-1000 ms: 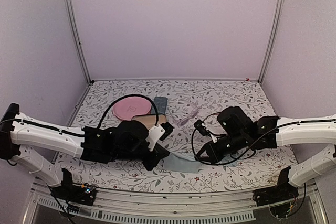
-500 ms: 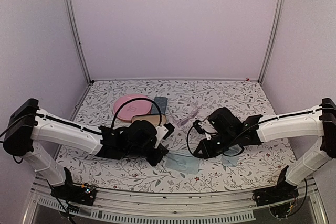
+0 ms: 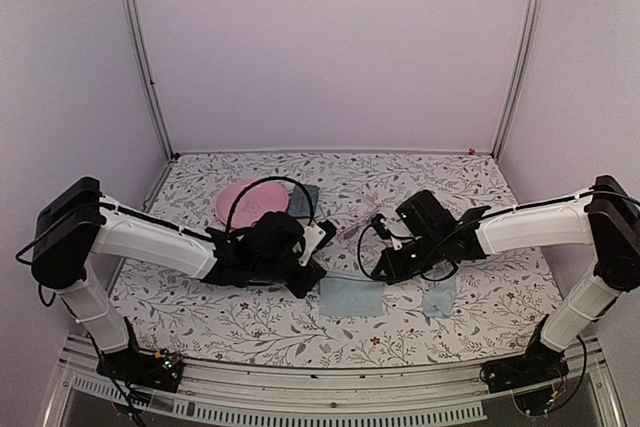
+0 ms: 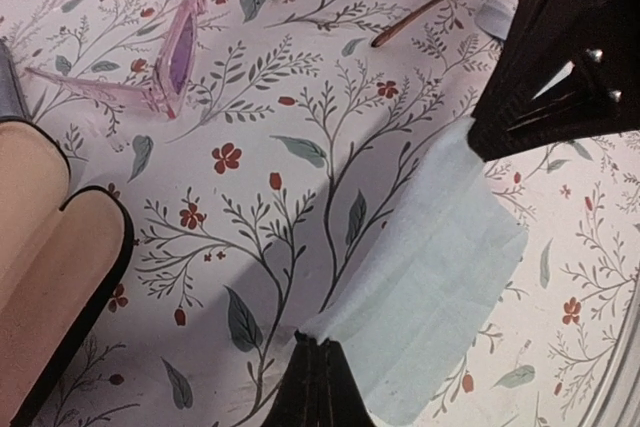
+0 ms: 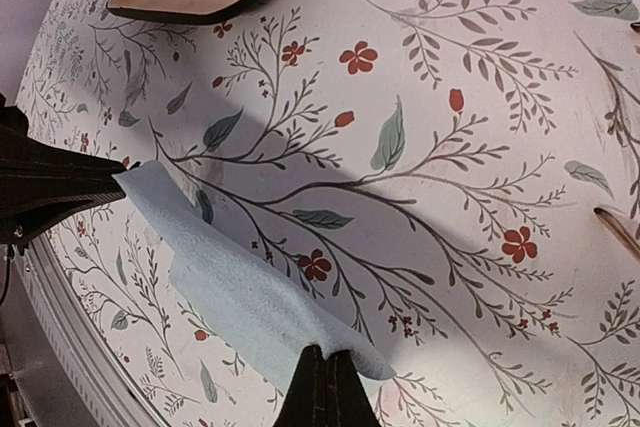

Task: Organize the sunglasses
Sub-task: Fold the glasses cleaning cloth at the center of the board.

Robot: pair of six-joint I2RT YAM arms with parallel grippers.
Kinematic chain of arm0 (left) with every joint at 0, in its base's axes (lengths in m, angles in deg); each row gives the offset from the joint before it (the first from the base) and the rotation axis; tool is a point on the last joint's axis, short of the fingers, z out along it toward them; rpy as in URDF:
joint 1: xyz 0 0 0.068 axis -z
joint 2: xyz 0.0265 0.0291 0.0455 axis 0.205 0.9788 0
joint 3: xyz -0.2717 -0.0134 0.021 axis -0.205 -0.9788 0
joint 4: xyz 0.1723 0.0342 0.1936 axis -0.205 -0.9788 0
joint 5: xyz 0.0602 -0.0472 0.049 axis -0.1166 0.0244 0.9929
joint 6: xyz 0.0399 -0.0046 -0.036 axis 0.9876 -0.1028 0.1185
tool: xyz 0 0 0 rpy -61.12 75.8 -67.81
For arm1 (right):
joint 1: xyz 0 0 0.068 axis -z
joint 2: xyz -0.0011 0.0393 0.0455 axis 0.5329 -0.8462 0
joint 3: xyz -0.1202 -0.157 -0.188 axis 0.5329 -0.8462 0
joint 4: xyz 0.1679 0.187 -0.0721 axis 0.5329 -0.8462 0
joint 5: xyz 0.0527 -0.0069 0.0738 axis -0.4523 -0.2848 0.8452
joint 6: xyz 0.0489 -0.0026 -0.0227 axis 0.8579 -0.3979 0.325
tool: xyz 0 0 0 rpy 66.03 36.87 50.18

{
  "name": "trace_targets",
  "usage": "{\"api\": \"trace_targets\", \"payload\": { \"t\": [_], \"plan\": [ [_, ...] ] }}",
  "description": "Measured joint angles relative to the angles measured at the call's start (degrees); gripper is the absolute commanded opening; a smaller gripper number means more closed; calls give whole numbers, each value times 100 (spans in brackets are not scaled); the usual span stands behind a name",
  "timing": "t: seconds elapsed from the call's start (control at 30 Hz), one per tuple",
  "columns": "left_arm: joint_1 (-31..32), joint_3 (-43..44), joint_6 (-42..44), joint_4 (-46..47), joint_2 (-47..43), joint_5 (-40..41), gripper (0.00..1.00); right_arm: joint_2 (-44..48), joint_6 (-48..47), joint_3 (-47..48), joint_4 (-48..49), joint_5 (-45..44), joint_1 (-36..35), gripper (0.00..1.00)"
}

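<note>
My left gripper (image 4: pixel 318 367) is pinched fully closed on 1 corner of a blue cloth (image 4: pixel 430 287). My right gripper (image 5: pixel 325 372) is clamped tight on the opposite corner of the same cloth, so it is held between my 2 tools just above the flowered table (image 4: pixel 280 117), with its middle sagging onto the surface. Neither tool has glasses in it.

2 pairs lie on the table on the far side of the cloth, not touching it. The pink sunglasses (image 4: pixel 178 47), with a clear pink frame and purple lenses, are unfolded and sit between my 2 grippers in the overhead view. The brown sunglasses (image 4: pixel 425 9) are just to their right; only a temple and a bit of frame show, the rest is cut off.

An open case (image 4: pixel 50 247), black outside with tan lining, sits left of the pink pair, near my left tool. A pink disc (image 3: pixel 245 205) and a grey case (image 3: pixel 307 195) lie further back. A second cloth (image 3: pixel 440 297) lies flat under my right arm.
</note>
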Motion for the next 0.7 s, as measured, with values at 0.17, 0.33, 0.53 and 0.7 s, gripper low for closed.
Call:
{"api": "trace_targets", "payload": {
  "t": [0.17, 0.33, 0.53, 0.7],
  "plan": [
    [-22, 20, 15, 83, 31, -111, 0, -57, -44, 11, 4, 50, 48, 1],
    [-22, 0, -48, 87, 120, -264, 0, -109, -61, -66, 52, 221, 50, 3],
    [63, -136, -221, 175, 120, -409, 0, -74, -15, -350, 188, 459, 46, 3],
    [205, -221, -372, 175, 120, -431, 0, 13, 31, -498, 258, 540, 28, 3]
  ]
}}
